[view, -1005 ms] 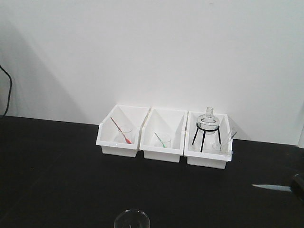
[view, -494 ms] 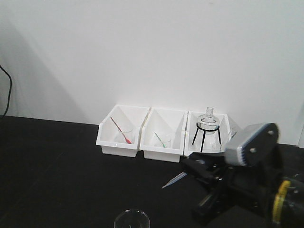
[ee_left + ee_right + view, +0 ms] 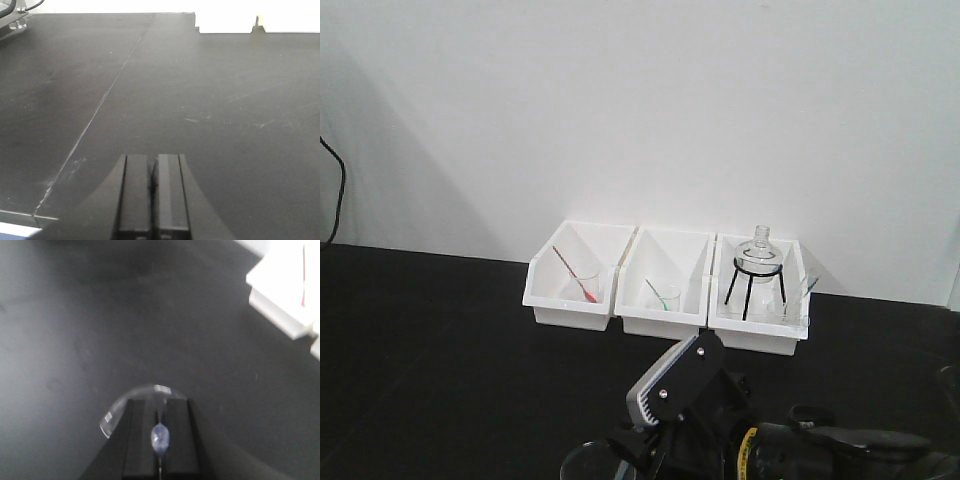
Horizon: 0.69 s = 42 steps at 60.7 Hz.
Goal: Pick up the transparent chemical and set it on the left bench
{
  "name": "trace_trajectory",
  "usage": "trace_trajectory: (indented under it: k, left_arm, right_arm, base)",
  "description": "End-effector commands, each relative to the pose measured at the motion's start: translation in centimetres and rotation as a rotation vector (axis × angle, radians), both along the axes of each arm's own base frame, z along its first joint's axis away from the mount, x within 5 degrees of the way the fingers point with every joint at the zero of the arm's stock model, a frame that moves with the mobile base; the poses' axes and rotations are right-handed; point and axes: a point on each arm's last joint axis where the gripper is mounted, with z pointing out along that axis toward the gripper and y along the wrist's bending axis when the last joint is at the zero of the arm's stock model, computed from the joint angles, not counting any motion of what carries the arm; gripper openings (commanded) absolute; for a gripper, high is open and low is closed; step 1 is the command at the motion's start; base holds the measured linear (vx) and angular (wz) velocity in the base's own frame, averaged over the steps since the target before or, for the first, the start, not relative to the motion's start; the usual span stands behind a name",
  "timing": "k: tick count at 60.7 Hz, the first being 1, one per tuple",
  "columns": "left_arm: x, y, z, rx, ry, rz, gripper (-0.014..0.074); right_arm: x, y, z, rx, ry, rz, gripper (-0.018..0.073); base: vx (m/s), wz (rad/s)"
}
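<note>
Scanning left to right, I see my left pincer closed on nothing above the black table, three white bins behind, and my right pincer clamping one pipette over one glass dish.

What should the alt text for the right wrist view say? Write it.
The right gripper, seen from above, is shut on a slim clear dropper just above the rim of a clear glass beaker on a black countertop. A white bin sits at the upper right.
</note>
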Motion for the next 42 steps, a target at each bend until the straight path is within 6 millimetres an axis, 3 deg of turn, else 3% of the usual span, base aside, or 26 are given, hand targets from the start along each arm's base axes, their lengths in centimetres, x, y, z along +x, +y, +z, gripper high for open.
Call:
trace_trajectory:
  k: [1, 16, 24, 35, 42]
  left_arm:
    - [-0.1, 0.0, 0.3, -0.014, -0.081, -0.001, -0.0003]
    - [-0.1, 0.0, 0.3, -0.014, -0.081, -0.001, -0.0003]
    - [-0.1, 0.0, 0.3, -0.014, -0.081, -0.001, -0.0003]
    - [-0.1, 0.0, 0.3, -0.014, -0.081, -0.001, -0.0003]
    - [-0.1, 0.0, 0.3, -0.014, -0.081, -0.001, -0.0003]
  right_arm:
    - [0.3, 0.4, 1.5, 0.046, -0.037, 0.017, 0.0096]
    - [0.4, 0.8, 0.8, 0.061, -0.016, 0.045, 0.0428]
    - [0.3, 0.9, 0.9, 0.067, -0.015, 0.048, 0.0558]
    - [0.1, 0.7, 1.4, 0.079, -0.025, 0.050, 0.0580]
    - [-0.4, 0.4, 2.8, 0.102, -0.060, 0.050, 0.0579]
  base:
    - [0.00, 0.00]
    - [0.00, 0.00]
    - [0.00, 0.00]
    - [0.00, 0.00]
    - [0.00, 0.00]
